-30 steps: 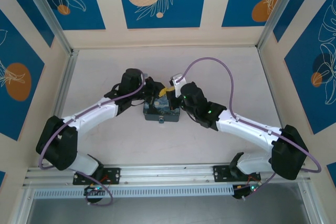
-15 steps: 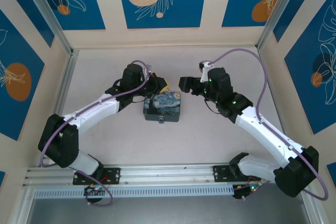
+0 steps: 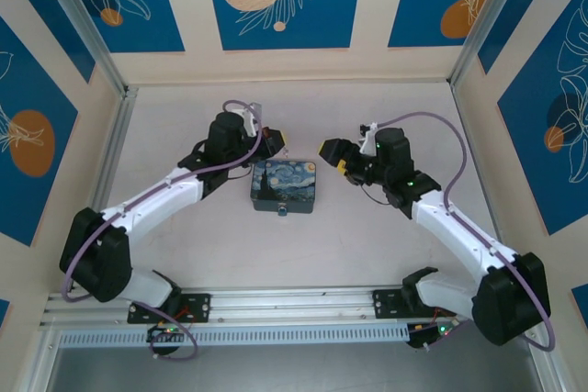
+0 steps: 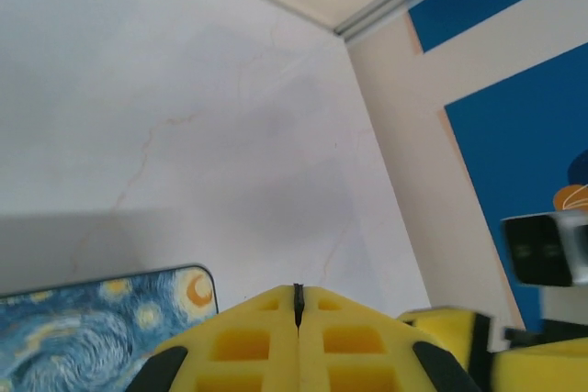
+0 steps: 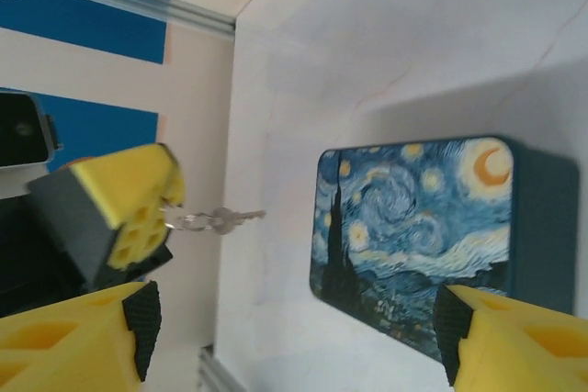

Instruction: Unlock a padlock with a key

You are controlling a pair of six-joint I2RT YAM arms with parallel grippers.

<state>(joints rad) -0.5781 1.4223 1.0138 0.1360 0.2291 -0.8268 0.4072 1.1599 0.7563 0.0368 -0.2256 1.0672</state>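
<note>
While my left end effector [image 4: 298,317] clamped the key [image 5: 216,219], my right end effector [image 3: 333,155] gaped.
Box [image 3: 285,185] lay at its eight o'clock.

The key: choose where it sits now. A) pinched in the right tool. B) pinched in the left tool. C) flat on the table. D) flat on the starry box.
B: in the right wrist view, the key sticks out of the shut left tool.

Shiny silver metal key [image 5: 220,218], smooth printed box [image 5: 413,227], matt pale table [image 3: 386,236]
</note>
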